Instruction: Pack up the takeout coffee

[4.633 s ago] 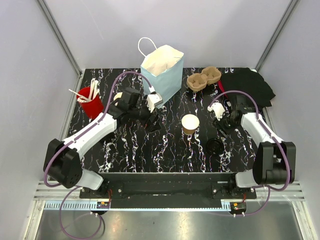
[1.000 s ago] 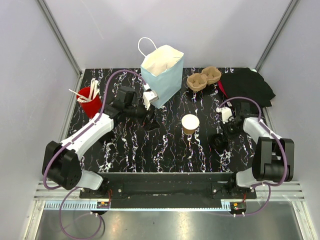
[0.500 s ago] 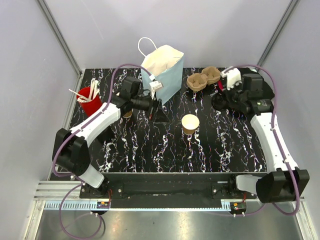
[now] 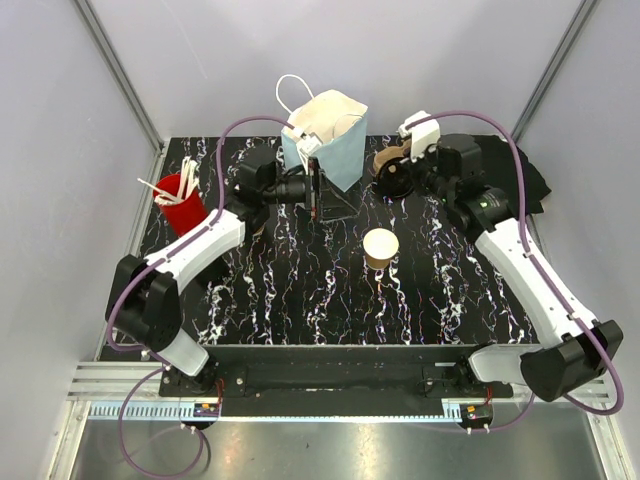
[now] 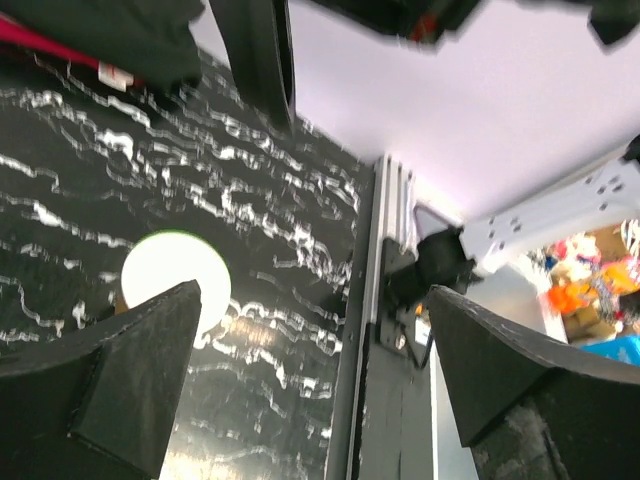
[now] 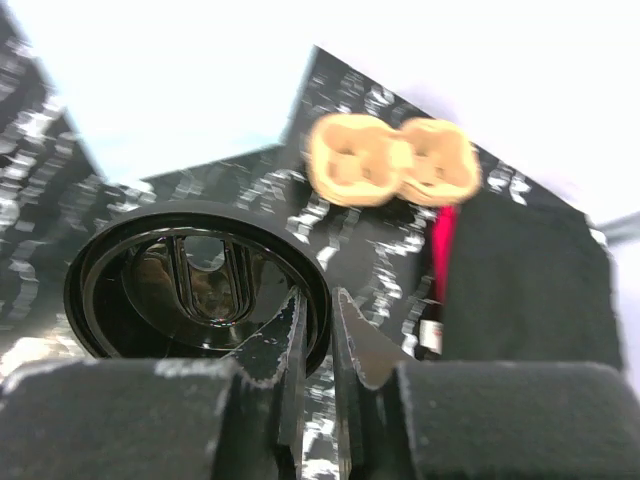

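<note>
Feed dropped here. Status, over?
Left gripper open beside the paper bag. Right gripper shut on black lid. Cup stands uncovered mid-table. Nothing over it.

cup (image 4: pixel 380 247) before bag (image 4: pixel 335 145), carrier (image 6: pixel 392 160) right of bag, stick holder (image 4: pixel 180 205) far left

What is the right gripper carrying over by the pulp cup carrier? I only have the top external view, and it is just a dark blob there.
Observer: The right wrist view shows the right gripper shut on a round black lid.
Operator: Is the whole lid between the jaws?
Observer: No, they pinch only its rim. The rest of the disc sticks out to one side.
Operator: And the other arm?
Observer: The left wrist view shows the left gripper wide open, with nothing between its jaws.
</note>
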